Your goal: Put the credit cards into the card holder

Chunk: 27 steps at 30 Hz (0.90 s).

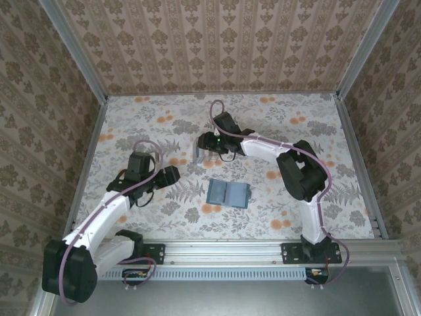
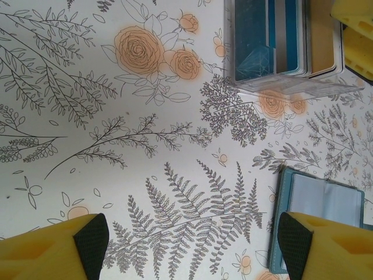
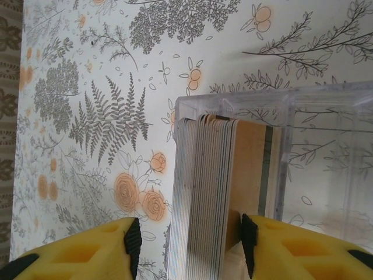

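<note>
Now the credit cards (image 3: 204, 192) stand packed in the card holder (image 3: 280, 108). I judge them light, stiff, slick, best pinched across flat faces. My right pincer (image 3: 189, 248) straddles them, jaws apart; my left pincer (image 2: 192, 245) gapes too.

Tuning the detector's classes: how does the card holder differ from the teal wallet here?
The card holder is clear plastic; the wallet is opaque teal. The card holder stands with cards on edge inside; the wallet lies open and flat. On the floral table, the card holder sits farther from the near edge than the wallet. Both rest on its surface.
</note>
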### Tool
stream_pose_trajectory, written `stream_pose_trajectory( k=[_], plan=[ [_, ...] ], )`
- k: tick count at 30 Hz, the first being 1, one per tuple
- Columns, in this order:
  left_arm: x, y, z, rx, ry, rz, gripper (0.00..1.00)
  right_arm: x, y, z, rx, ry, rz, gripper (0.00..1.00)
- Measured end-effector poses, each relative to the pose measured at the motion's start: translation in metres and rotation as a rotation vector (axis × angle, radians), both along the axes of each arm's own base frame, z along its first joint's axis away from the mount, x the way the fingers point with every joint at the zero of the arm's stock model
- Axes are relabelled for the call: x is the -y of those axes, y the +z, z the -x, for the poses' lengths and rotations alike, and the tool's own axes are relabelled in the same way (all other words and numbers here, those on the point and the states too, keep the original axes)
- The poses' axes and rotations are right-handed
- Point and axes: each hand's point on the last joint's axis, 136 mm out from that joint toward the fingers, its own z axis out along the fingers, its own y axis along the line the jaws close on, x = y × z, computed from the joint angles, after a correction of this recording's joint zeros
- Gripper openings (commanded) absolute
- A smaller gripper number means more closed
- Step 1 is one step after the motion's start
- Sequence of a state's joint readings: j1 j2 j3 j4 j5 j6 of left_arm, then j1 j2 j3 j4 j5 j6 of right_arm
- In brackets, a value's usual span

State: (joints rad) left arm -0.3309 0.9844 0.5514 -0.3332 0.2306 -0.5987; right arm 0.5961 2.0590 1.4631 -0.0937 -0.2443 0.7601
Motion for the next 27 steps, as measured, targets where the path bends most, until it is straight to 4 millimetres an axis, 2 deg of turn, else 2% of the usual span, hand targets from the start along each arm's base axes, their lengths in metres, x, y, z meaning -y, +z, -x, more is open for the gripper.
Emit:
stream_pose_trajectory(
  k=[11, 23, 27],
  plan=[
    [0.001, -0.004, 0.001, -0.007, 0.008, 0.017, 0.78, -0.001, 0.008, 0.004, 0.035, 0.024, -0.071, 0.43],
    [0.005, -0.007, 0.001, -0.005, 0.007, 0.048, 0.78, -0.001, 0.009, 0.005, 0.035, 0.016, -0.088, 0.21],
    [0.005, -0.007, 0.001, -0.005, 0.006, 0.049, 0.78, 0.001, 0.008, 0.007, 0.031, 0.014, -0.087, 0.16]
  ],
)
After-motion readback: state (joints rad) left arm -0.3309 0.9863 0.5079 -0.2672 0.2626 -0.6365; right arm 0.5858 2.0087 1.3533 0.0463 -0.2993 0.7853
